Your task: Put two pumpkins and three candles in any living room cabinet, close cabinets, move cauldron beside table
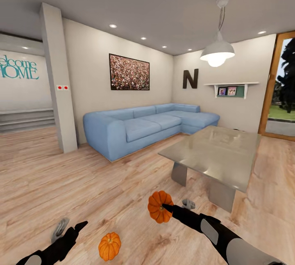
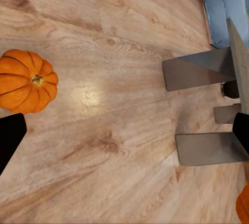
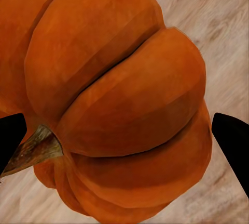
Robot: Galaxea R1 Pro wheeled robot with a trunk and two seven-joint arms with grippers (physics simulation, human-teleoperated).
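The right end effector (image 1: 160, 207) sits at lower centre of the head view, its dark arm running in from the lower right corner. It is grasping the larger pumpkin (image 1: 159, 206), which hangs above the wooden floor (image 1: 82, 183) just in front of the desk (image 1: 217, 152). In the right wrist view this pumpkin (image 3: 114, 94) takes up most of the frame, its ribbed orange body between the two black fingertips (image 3: 233, 141) at the left and right edges, its brown stem (image 3: 33, 151) pointing toward the lower left.

The smaller pumpkin (image 1: 109, 246) rests on the floor at bottom centre of the head view, between the two arms. The left wrist view has it at the left edge (image 2: 26, 81), stem facing the camera.

The left end effector (image 1: 80, 226) hovers at lower left of the head view, released, with nothing between its fingers; the fingertips (image 2: 10, 138) show spread wide at either edge of the left wrist view.

The glass-topped desk stands at right of centre on two grey block legs (image 2: 194, 73). A blue sectional sofa (image 1: 143, 127) lines the far wall.
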